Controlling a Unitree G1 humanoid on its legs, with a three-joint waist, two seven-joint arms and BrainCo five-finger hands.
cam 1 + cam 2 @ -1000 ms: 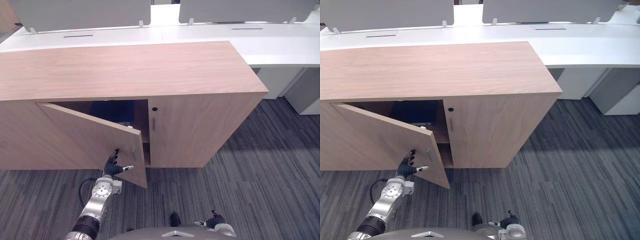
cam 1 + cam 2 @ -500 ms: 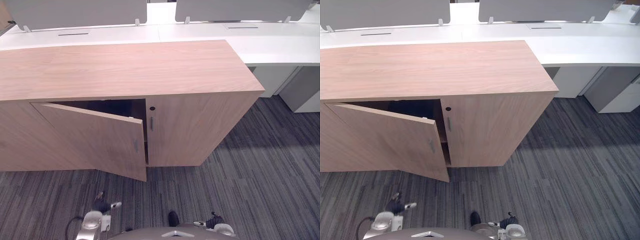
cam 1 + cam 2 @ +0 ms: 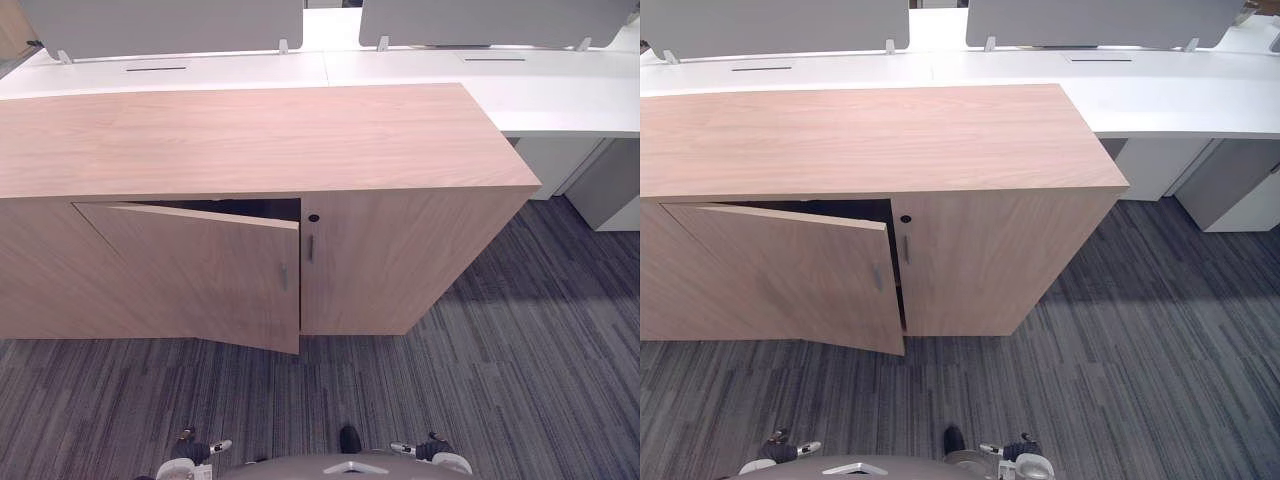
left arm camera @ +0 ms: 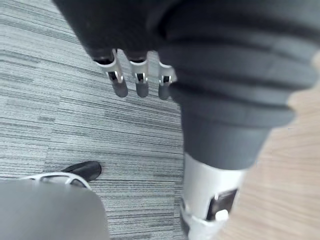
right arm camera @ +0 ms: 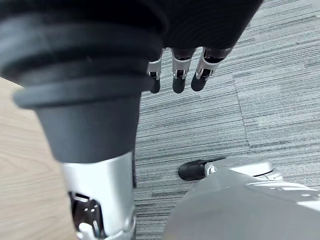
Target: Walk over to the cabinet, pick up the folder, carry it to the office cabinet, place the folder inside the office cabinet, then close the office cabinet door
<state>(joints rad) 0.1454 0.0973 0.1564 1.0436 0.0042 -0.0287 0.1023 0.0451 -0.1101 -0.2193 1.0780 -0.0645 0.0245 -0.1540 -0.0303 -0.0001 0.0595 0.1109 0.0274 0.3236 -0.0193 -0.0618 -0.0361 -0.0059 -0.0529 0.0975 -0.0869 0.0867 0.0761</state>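
The wooden office cabinet (image 3: 260, 140) stands in front of me. Its left door (image 3: 210, 270) is ajar by a narrow wedge, with a dark gap along its top edge. What lies inside is hidden behind the door. The right door (image 3: 400, 260) is closed. My left hand (image 3: 190, 448) hangs low over the carpet, well short of the door. Its fingers (image 4: 135, 82) are relaxed and hold nothing. My right hand (image 3: 432, 450) also hangs by my side, its fingers (image 5: 175, 80) straight and empty.
White desks (image 3: 560, 90) with grey partition panels (image 3: 160, 20) run behind the cabinet and round its right end. Grey striped carpet (image 3: 500, 380) stretches between me and the cabinet.
The left door has swung from partly open to nearly closed. My left hand has left the door and dropped to my side. The right hand has stayed put.
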